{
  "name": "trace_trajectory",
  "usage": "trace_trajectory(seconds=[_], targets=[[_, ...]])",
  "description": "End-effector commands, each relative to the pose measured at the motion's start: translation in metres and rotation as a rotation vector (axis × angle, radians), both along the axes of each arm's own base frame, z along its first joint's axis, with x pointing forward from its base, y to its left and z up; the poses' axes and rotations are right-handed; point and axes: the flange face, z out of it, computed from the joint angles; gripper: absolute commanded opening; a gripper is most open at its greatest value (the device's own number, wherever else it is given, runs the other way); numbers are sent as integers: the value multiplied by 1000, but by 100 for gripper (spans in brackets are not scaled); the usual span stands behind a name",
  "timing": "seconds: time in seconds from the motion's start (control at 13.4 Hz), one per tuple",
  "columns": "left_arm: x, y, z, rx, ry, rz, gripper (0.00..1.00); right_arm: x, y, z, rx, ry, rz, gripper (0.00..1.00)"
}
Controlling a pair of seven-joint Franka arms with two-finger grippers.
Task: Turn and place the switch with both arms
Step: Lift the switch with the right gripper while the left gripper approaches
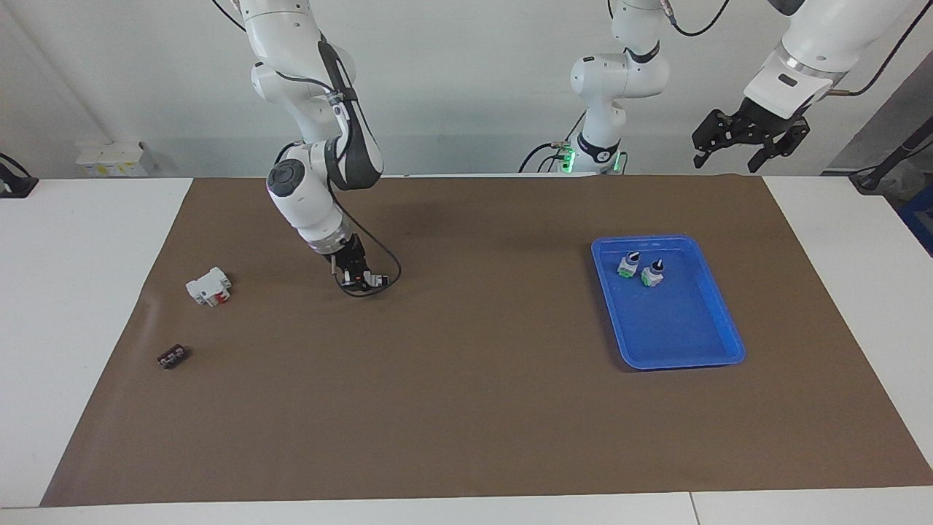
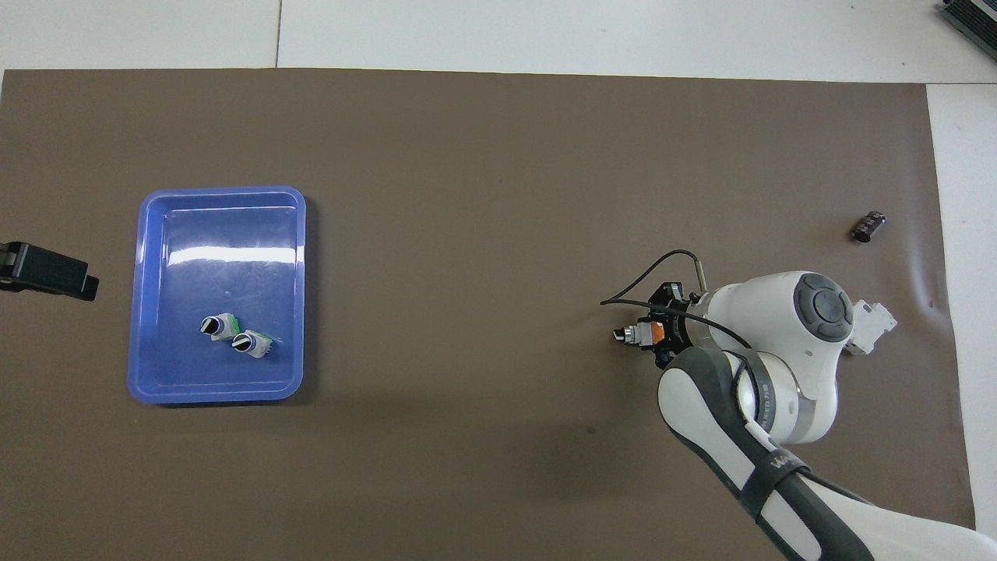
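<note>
A switch (image 1: pixel 374 278) lies sideways between the fingers of my right gripper (image 1: pixel 361 276), low at the brown mat near its middle, toward the right arm's end. In the overhead view the switch (image 2: pixel 635 334) shows its orange face, with its black knob pointing toward the left arm's end; the right gripper (image 2: pixel 653 333) is shut on it. My left gripper (image 1: pixel 749 140) hangs open and empty high above the left arm's end of the table, waiting; its tip shows in the overhead view (image 2: pixel 48 270).
A blue tray (image 1: pixel 681 362) (image 2: pixel 220 192) toward the left arm's end holds two more switches (image 1: pixel 628 264) (image 1: pixel 652 274). A white block with a red part (image 1: pixel 209 286) and a small black terminal strip (image 1: pixel 173 356) lie toward the right arm's end.
</note>
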Motion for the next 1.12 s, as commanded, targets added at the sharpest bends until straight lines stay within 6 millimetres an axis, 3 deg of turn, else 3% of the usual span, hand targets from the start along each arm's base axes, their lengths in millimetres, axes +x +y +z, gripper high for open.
trace_trajectory(seconds=[0.0,0.07,0.15,0.3,0.37,0.52,0.67,0.9,1.05], targets=[[-9,2,1,5,-2,4,100,-3,-6,-3,20,-13,1,36],[-9,2,2,5,-5,2,100,-5,-6,-5,19,-8,12,25],[-9,-1,2,5,-5,1,100,-9,-7,-10,16,-3,35,4],[-8,-5,2,2,-8,-2,100,-4,-6,-5,25,15,56,0],[-8,-7,1,-1,-8,-9,100,5,-2,9,43,33,63,0],[-8,-10,3,-88,-6,3,100,28,-4,52,109,77,51,0],[-7,-16,4,-160,-1,46,100,44,13,105,213,87,59,0],[-5,-34,7,-259,3,123,100,44,35,185,431,53,8,0],[0,-49,7,-327,2,226,100,51,60,218,546,21,-1,0]])
